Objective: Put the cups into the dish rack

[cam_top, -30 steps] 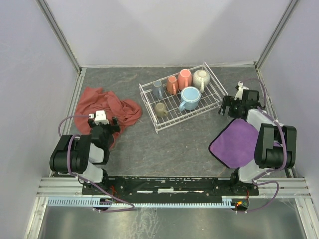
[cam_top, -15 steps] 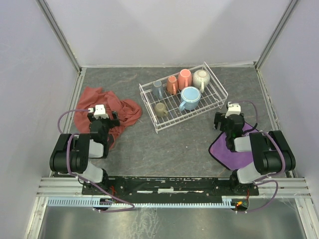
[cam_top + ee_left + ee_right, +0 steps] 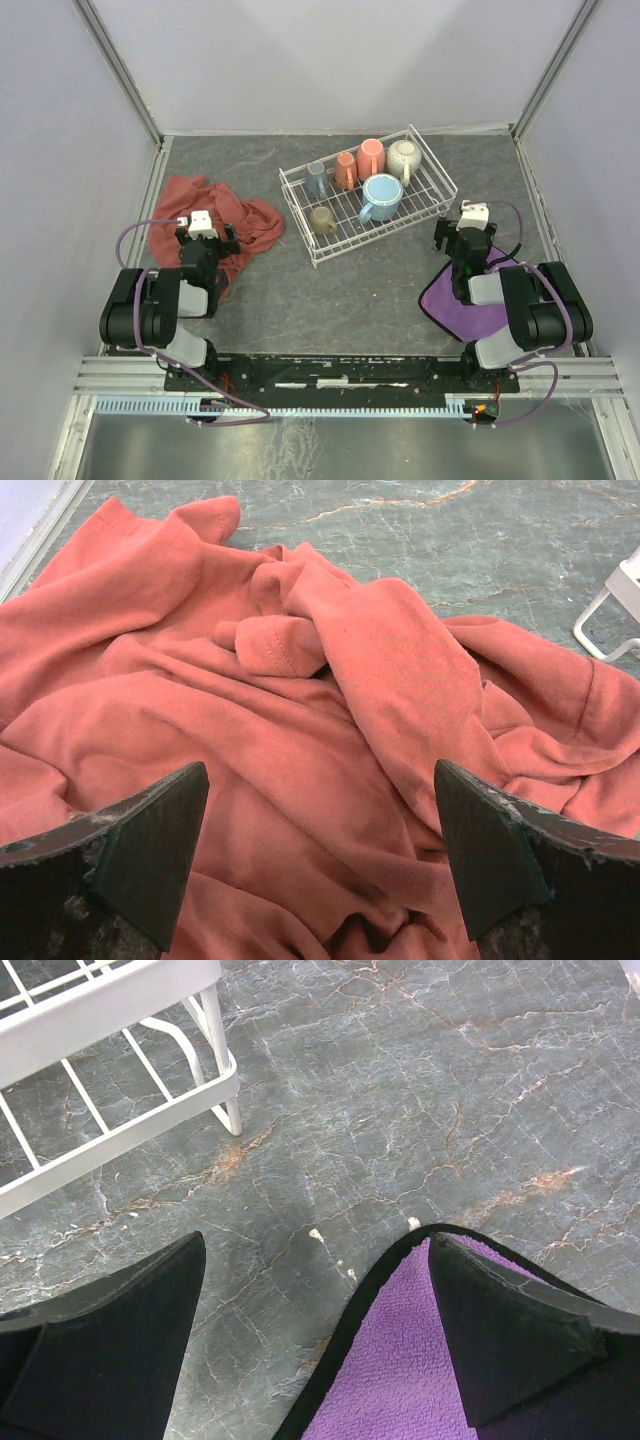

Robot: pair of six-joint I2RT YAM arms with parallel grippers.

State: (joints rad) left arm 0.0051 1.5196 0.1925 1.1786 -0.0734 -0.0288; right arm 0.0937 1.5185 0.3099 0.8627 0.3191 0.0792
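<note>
The white wire dish rack stands at the back middle. Six cups sit in it: grey-blue, orange, salmon-orange, cream, larger light blue and olive-green. My left gripper is open and empty over a red cloth. My right gripper is open and empty, low over the table to the right of the rack's near right corner. No cup shows in either wrist view.
The red cloth lies crumpled at the left. A purple cloth with black trim lies at the right, its edge under my right gripper. A rack foot shows at the right edge of the left wrist view. Pale walls enclose the table.
My right gripper has turned, staying beside the rack's right end at the edge of the purple cloth. My left gripper has shifted slightly further over the red cloth.
</note>
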